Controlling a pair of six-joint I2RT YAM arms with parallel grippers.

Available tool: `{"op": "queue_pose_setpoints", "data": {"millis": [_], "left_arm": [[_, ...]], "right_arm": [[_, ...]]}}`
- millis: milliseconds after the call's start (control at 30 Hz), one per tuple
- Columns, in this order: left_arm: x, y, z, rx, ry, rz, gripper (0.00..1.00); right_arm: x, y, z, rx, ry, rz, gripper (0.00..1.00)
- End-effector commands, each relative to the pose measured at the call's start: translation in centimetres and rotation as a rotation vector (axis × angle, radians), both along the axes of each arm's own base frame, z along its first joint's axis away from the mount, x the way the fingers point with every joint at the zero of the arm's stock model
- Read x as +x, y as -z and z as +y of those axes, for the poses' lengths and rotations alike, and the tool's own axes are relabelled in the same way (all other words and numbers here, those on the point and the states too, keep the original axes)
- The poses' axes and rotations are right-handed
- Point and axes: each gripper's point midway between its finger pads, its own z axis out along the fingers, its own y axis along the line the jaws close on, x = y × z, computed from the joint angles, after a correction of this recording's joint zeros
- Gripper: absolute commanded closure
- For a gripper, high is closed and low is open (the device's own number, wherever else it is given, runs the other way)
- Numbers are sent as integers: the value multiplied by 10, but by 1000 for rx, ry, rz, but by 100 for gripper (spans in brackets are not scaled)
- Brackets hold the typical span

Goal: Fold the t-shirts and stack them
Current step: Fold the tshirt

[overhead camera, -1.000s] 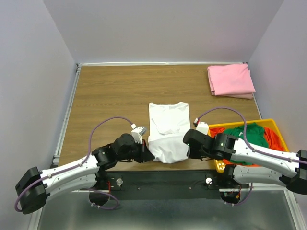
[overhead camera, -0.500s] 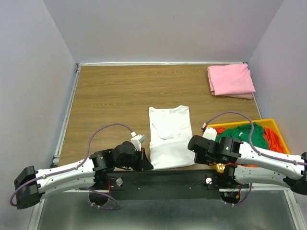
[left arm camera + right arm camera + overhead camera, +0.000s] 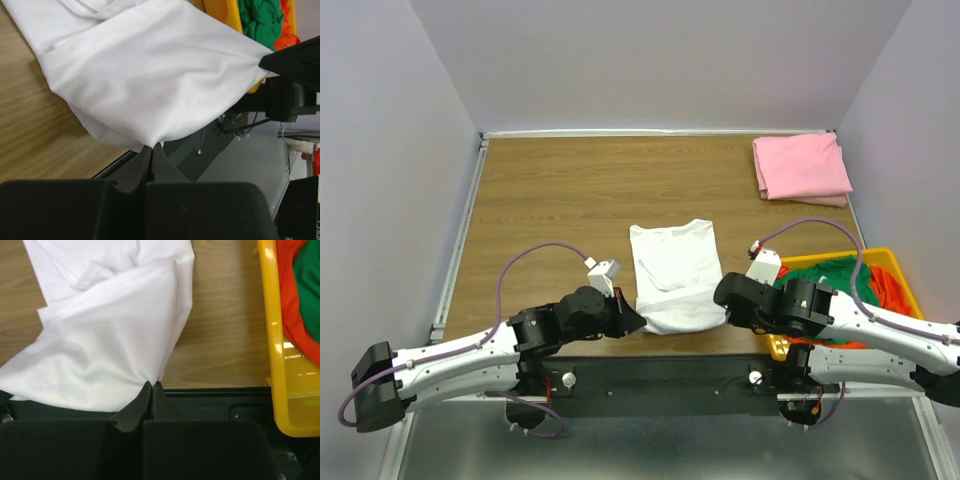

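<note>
A white t-shirt (image 3: 674, 274) lies lengthwise in the middle of the table, collar end away from me. My left gripper (image 3: 638, 322) is shut on its near left corner (image 3: 150, 142), and my right gripper (image 3: 720, 312) is shut on its near right corner (image 3: 154, 380). Both corners are lifted a little above the table's near edge, so the hem (image 3: 165, 100) hangs between them. A folded pink t-shirt (image 3: 801, 167) rests at the far right corner. Green (image 3: 840, 278) and orange (image 3: 893, 290) t-shirts lie bunched in the yellow basket (image 3: 890, 256).
The yellow basket (image 3: 274, 340) stands close to the right of my right gripper. The black mounting rail (image 3: 660, 375) runs along the near edge under the held hem. Grey walls close in the table on three sides.
Both grippers, still shut on the white shirt's near corners, pulled it toward me and have now come forward and up again, so the hem sits higher and farther in than half a second ago.
</note>
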Motion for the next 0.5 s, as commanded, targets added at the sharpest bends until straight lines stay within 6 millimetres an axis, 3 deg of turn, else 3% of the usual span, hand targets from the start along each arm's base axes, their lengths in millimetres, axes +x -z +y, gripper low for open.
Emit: {"op": "queue_pose_setpoints", "data": {"millis": [0, 100, 267, 467], "left_arm": [[34, -44, -5, -85, -132, -114, 100], [47, -54, -5, -92, -142, -150, 100], [68, -53, -1, -71, -133, -196, 100], [97, -52, 1, -53, -132, -241, 100]], "right_arm": [[32, -41, -5, -17, 64, -190, 100], [44, -54, -3, -52, 67, -253, 100], [67, -74, -1, -135, 80, -335, 100], [108, -65, -3, -184, 59, -318, 100]]}}
